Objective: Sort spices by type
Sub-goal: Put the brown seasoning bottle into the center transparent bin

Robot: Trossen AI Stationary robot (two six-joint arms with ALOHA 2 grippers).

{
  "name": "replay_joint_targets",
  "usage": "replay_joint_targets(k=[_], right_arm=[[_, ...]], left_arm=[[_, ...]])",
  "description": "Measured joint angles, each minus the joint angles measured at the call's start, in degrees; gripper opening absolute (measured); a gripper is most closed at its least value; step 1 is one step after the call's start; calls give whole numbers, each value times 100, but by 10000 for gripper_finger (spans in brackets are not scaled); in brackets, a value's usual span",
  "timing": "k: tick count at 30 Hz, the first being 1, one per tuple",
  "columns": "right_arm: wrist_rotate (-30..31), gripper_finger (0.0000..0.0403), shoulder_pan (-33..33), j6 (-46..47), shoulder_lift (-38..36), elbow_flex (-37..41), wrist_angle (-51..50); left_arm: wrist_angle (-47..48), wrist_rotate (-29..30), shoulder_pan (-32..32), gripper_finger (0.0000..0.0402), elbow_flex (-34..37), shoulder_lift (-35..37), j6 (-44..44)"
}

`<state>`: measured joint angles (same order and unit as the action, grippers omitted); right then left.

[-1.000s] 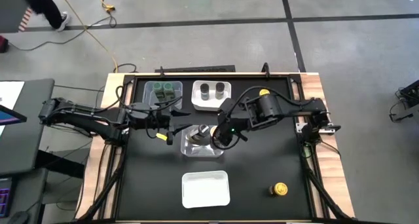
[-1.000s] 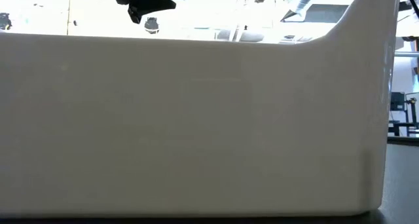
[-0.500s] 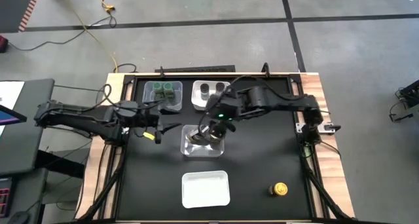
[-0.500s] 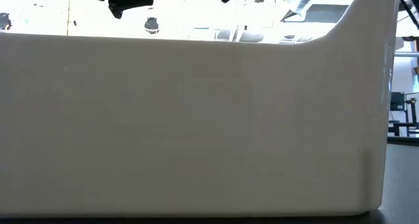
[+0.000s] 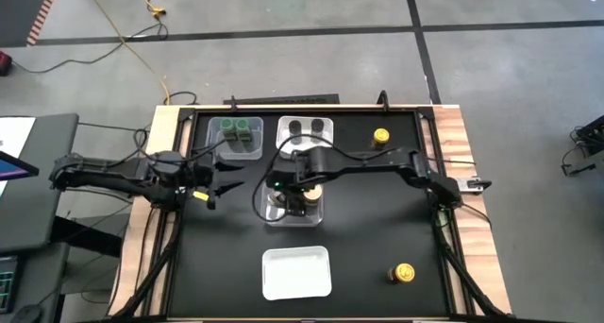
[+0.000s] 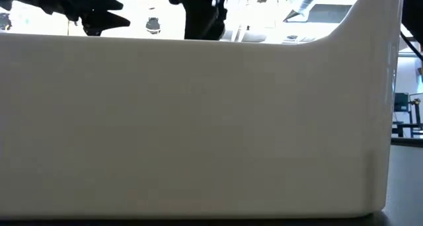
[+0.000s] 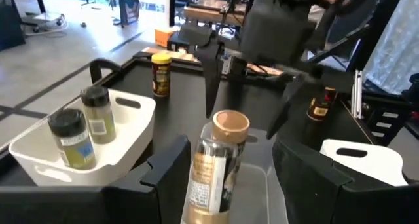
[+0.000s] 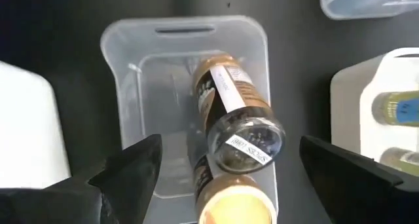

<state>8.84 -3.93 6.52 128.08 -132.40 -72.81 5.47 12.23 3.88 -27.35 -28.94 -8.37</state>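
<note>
A clear tray (image 5: 268, 213) sits mid-table with two tan-lidded spice jars in it. One stands upright (image 7: 219, 160) and the other (image 8: 232, 109) lies tilted with its base (image 8: 250, 144) by the upright jar's lid (image 8: 232, 199). My right gripper (image 8: 230, 149) hangs open over that tray (image 5: 294, 196), pointing steeply down, a finger on either side of the tilted jar and above it. My left gripper (image 5: 217, 184) is open and holds nothing, left of the tray and pointing level at it (image 7: 230, 152).
At the far edge, a clear tray (image 5: 236, 151) holds two green-lidded jars and a white tray (image 5: 305, 153) holds two dark-lidded jars. One yellow-lidded jar (image 5: 380, 136) stands far right, another (image 5: 404, 273) near right. A white tray (image 5: 295, 271) stands near the front and fills the low view (image 6: 198, 120).
My left gripper has drawn back from the middle tray toward the table's left edge, still open and holding nothing. My right gripper has come down over the middle tray, shifting a little toward the left and rolling its wrist, its fingers still wide apart.
</note>
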Motion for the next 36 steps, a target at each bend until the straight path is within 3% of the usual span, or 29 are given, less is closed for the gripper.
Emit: replay_joint_targets(k=[12,17,36], right_arm=[[-199,385,411,-251,257,2,1],[-908,385,609,-268,245,132,95],[-997,385,607,-408,251,685,373]], left_arm=[[132,25,0,204,129,51,-38],[141,159,-2,204,129,50,28],[158,221,-115,204,129,51,63]])
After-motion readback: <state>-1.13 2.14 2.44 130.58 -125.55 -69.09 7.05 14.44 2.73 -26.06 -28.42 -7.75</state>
